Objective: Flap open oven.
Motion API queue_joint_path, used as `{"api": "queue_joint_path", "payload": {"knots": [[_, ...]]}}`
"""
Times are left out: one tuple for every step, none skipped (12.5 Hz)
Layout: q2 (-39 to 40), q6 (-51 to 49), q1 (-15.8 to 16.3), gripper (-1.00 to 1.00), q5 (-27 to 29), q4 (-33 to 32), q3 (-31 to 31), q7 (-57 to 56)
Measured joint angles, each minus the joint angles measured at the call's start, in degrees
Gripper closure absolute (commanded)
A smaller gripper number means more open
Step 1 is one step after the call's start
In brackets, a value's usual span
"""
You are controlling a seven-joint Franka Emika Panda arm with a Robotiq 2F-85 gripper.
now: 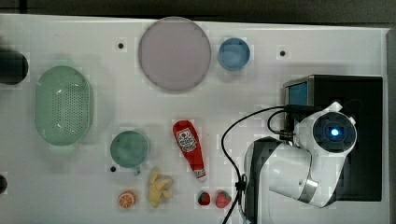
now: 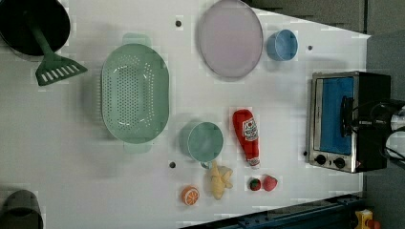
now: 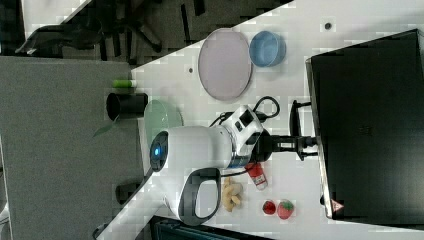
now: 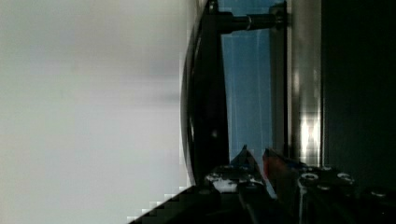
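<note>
The oven (image 1: 362, 93) stands at the top view's right, black on top, with its blue glass door (image 2: 334, 114) closed against the silver front. My arm (image 1: 289, 168) reaches over it from the top view's bottom. In the wrist view the dark bar handle (image 4: 205, 116) stands off the glass (image 4: 247, 93), and my gripper (image 4: 256, 156) sits in the space behind the bar, close to the glass. Its fingertips (image 4: 245, 154) stand a narrow gap apart with nothing between them. In the right view the gripper (image 3: 306, 142) meets the oven's front edge beside the handle (image 3: 293, 112).
A red ketchup bottle (image 1: 189, 149), a green cup (image 1: 129, 148), toy strawberries (image 1: 215, 199), a piece of ginger and an orange slice (image 1: 126, 199) lie to the top view's left of the arm. A green colander (image 1: 63, 105), a lilac plate (image 1: 174, 53) and a blue bowl (image 1: 233, 53) sit farther off.
</note>
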Motion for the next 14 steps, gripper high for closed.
{"api": "queue_joint_path", "payload": {"knots": [[0.0,0.6,-0.2,0.65,0.4,0.0,0.2,0.0],[0.0,1.0,-0.4,0.65,0.2,-0.1,0.4,0.0],[0.0,1.0,-0.3,0.65,0.3,-0.1,0.2,0.0],[0.1,1.0,-0.2,0.65,0.4,-0.2,0.1,0.0],[0.1,1.0,-0.2,0.65,0.4,-0.2,0.3,0.0],[0.1,1.0,-0.2,0.65,0.4,-0.2,0.8,0.0],[0.0,1.1,-0.2,0.65,0.2,-0.3,1.3,0.0],[-0.1,1.5,-0.3,0.65,-0.9,-1.0,2.3,0.1],[0.0,1.7,-0.4,0.65,-2.6,-1.6,3.6,0.5],[0.2,1.5,0.0,0.65,-4.9,-1.9,4.6,1.8],[0.7,1.5,0.8,0.65,-7.6,-2.1,5.3,4.4],[1.2,1.2,1.5,0.65,-10.0,-2.1,6.1,7.5],[1.6,0.9,2.1,0.65,-13.3,-2.4,7.0,10.9],[1.8,0.9,2.6,0.65,-15.8,-3.0,7.9,14.7]]}}
